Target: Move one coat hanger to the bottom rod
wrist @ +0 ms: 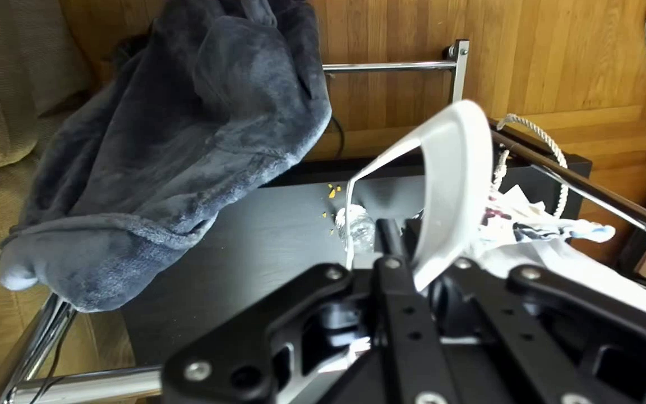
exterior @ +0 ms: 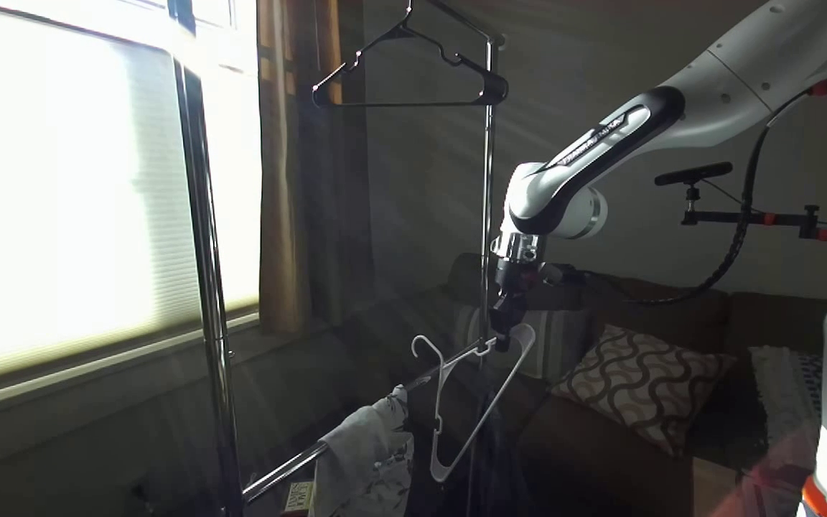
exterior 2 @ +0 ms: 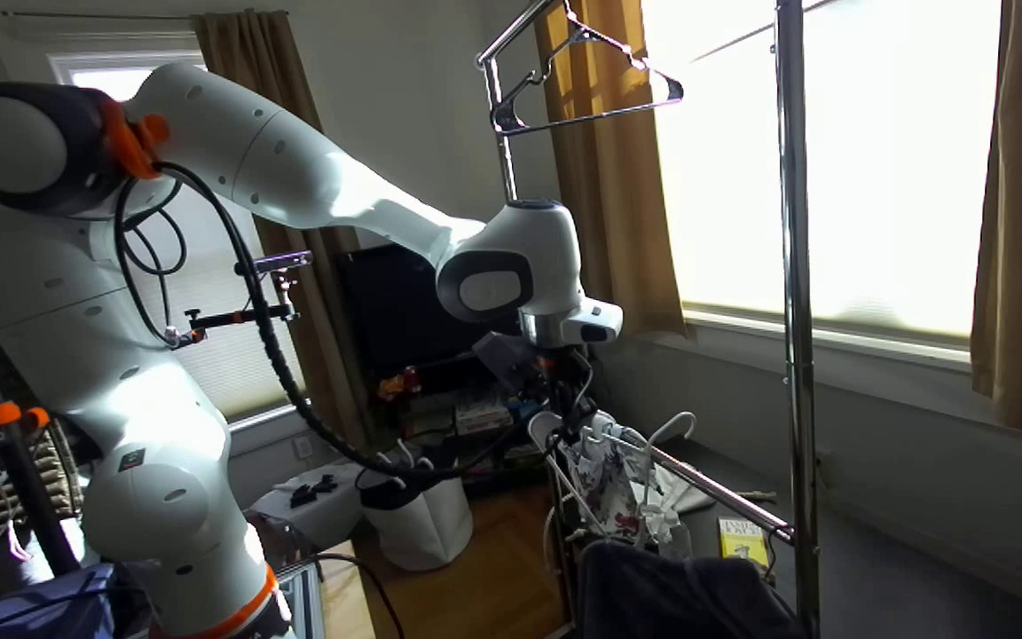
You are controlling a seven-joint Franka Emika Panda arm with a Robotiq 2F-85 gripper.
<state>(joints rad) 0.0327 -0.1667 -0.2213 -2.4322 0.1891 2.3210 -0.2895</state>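
A white coat hanger [exterior: 444, 372] is held tilted on its side near the bottom rod [exterior: 286, 470]. It also shows in an exterior view [exterior 2: 543, 428] and in the wrist view [wrist: 457, 174]. My gripper [exterior: 503, 341] points down and is shut on the hanger near one shoulder end; it also shows in an exterior view [exterior 2: 569, 426] and in the wrist view [wrist: 402, 238]. The hanger's hook sticks out on the far side from the gripper, close above the bottom rod [exterior 2: 724, 488]. I cannot tell whether the hook touches the rod.
A black hanger [exterior: 494, 87] hangs from the top rod [exterior: 456, 16]. Patterned white cloth [exterior: 363, 445] hangs on the bottom rod. Chrome uprights [exterior: 205, 237] stand at the rack's ends. A dark grey blanket [wrist: 216, 112] lies beside the rack, and a couch with a pillow [exterior: 636, 380] stands behind.
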